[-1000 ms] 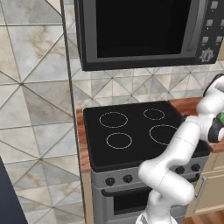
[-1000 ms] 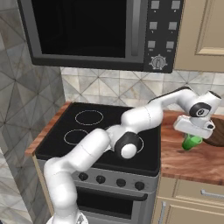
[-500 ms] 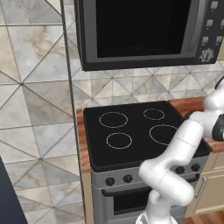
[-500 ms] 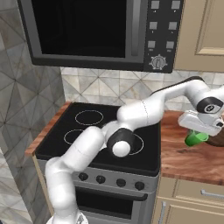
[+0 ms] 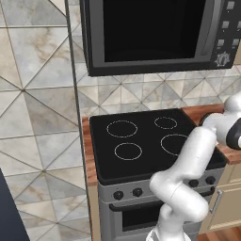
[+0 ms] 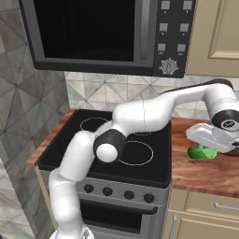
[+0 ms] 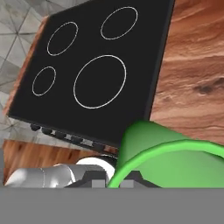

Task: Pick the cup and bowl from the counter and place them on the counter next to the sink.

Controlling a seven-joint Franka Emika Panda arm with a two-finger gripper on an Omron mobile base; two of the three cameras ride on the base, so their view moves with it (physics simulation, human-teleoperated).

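Green cup [image 7: 170, 157] in my claw, over red-brown wood.
My arm [image 6: 140, 114] is white with dark joints; the stovetop [image 7: 100, 65] is black with thin white rings; the counter [image 7: 192, 74] shows reddish wood grain.

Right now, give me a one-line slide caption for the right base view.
The gripper, shut on the green cup, carries it over the wooden counter to the right of the black stovetop.

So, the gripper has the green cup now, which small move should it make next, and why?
Probably carry the green cup further right along the counter, keeping it lifted. The gripper is shut on its rim, the cup hangs just right of the stovetop, and the sink is not in sight, so the place to set it down likely lies beyond this view.
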